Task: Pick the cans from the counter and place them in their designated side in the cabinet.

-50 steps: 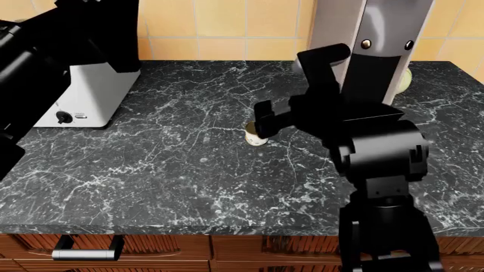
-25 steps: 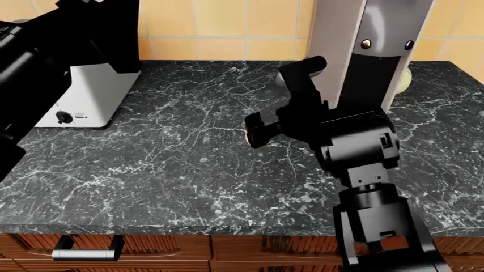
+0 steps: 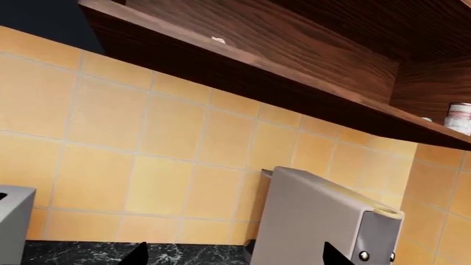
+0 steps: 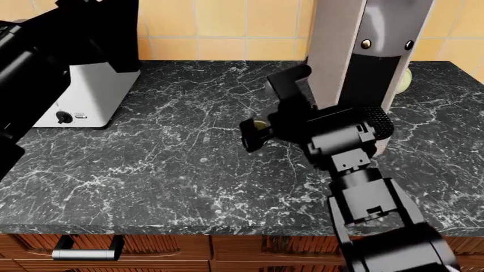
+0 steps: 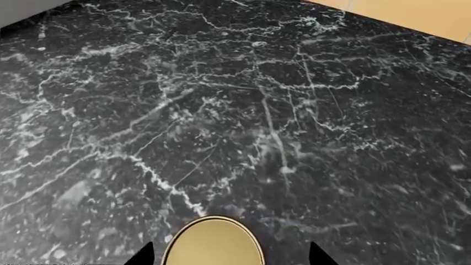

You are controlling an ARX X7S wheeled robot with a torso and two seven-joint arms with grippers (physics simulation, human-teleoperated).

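The short can (image 5: 213,243), with its gold lid, stands on the black marble counter (image 5: 279,110) between the two fingertips of my right gripper (image 5: 230,257). The gripper is open, with a gap to the can on each side. In the head view only a sliver of the short can (image 4: 259,124) shows behind the right gripper (image 4: 252,135). My left gripper (image 3: 235,259) is open and empty, raised toward the tiled wall below the dark wooden cabinet (image 3: 294,49). A pale, tall cylinder (image 3: 460,117) stands on the cabinet shelf; I cannot tell whether it is the tall can.
A grey coffee machine (image 4: 363,45) stands at the back right of the counter (image 4: 151,164), with the pale green squash (image 4: 406,79) behind it. A white appliance (image 4: 90,96) sits at the back left. Drawer fronts with a metal handle (image 4: 87,249) run below the front edge.
My right arm has swung left and lower, bringing its open gripper around the short can, which is now mostly covered in the head view. The can has not moved.
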